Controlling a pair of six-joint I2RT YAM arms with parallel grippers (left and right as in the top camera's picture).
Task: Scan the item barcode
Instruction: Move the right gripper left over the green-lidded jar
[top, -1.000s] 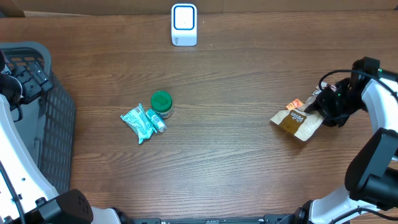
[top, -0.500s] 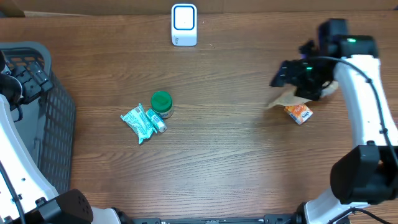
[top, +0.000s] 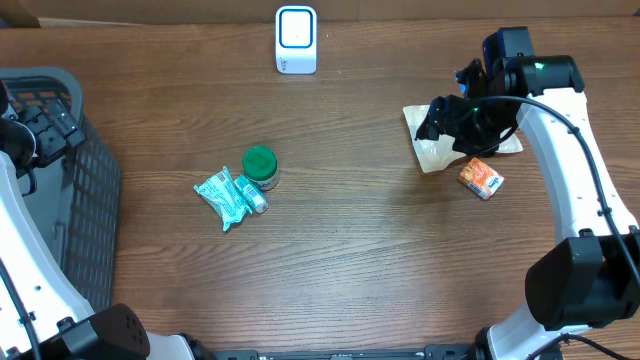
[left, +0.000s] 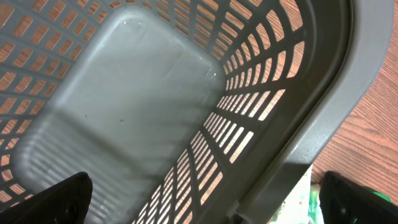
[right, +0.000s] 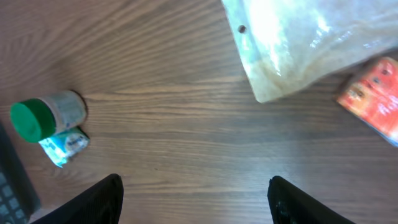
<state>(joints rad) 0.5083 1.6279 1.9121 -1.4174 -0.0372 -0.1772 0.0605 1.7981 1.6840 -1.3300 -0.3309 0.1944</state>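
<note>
Moved: the pouch (top: 432, 155) has shifted farther back on the counter (top: 350, 250) and now lies pale side up.
Right end effector (right: 196, 190): spread, holding nothing.
Pouch: flat on the counter, just ahead of the right end effector.
Packet (top: 481, 178): just beside the pouch.
Left end effector (left: 202, 186): spread, over the basket (left: 124, 112).
Scanner (top: 296, 40): well apart from the right end effector.

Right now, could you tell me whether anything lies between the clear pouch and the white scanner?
Nothing visible does. The table between the pouch and the scanner is bare wood; the orange packet lies beside the pouch, away from the scanner, the green-lidded jar well off to the left.
</note>
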